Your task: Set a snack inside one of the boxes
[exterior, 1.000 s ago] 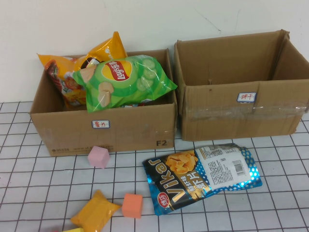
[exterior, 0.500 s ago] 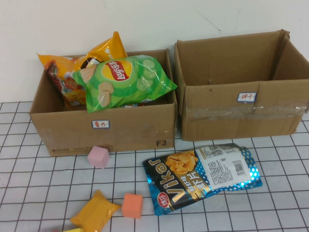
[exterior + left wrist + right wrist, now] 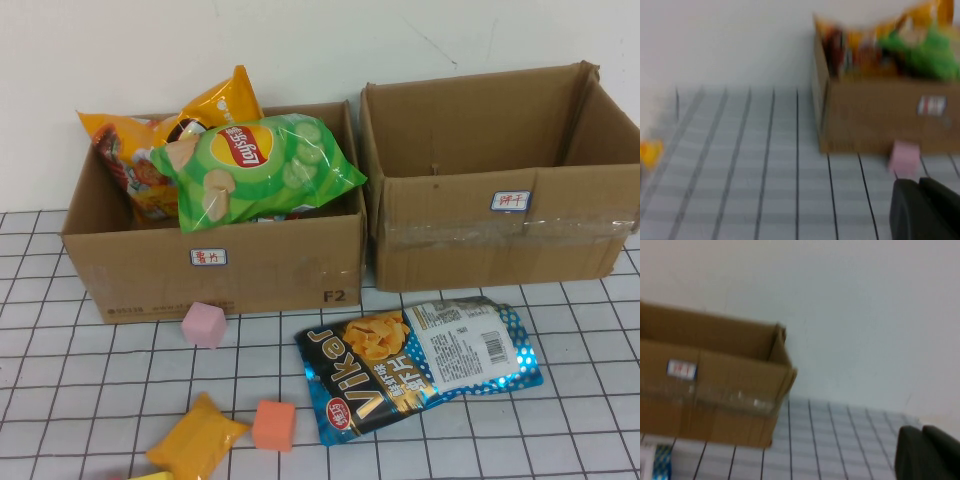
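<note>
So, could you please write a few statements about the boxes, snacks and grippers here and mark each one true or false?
1. The green Lay's bag sits in the left box. True.
2. The Viker bag is inside the right box. False: it lies on the table in front of that box.
3. The pink cube rests against the right box. False: it sits in front of the left box.
4. The left gripper and the right gripper appear only in their own wrist views, holding nothing visible. True.
5. The orange cube lies beside the yellow packet. True.
</note>
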`<state>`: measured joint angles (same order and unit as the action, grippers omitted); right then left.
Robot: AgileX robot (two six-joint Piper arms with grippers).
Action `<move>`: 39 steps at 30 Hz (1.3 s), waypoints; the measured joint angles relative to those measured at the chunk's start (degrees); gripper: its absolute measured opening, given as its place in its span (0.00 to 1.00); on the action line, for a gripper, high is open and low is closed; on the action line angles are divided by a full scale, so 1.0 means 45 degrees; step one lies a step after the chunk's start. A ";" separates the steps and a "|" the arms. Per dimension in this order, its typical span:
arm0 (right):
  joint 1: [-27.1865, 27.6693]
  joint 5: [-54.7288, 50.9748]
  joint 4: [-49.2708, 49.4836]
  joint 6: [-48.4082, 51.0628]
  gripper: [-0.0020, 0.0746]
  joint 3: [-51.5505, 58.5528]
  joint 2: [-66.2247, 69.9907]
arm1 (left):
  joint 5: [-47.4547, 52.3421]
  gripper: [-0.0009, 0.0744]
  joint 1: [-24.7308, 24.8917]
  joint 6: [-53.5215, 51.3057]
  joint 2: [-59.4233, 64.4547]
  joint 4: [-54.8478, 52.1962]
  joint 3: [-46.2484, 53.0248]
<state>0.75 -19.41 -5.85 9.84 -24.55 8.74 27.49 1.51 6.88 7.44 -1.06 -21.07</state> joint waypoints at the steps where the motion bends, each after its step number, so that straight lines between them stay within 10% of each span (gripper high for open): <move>1: 0.0000 -0.0649 0.0268 0.0443 0.03 -0.0244 0.0496 | 0.0882 0.01 0.0000 -0.0032 0.0513 0.0235 -0.0316; 13: 0.0000 -0.3983 0.5541 0.7110 0.03 -0.0531 0.5771 | 0.3022 0.01 0.0000 -0.4087 0.6293 0.5494 -0.0432; 23: 0.0000 -0.4269 0.6533 0.8445 0.03 -0.0531 0.6976 | 0.2639 0.04 0.0129 -0.7040 1.0720 0.6991 -0.2072; 39: 0.0000 -0.3915 0.6708 0.8803 0.03 -0.0531 0.6976 | 0.2013 0.77 0.4625 -0.4110 1.6167 0.2527 -0.5520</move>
<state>0.75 -37.03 24.33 49.46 -26.94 40.13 36.54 22.32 -11.62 80.19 10.31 -45.91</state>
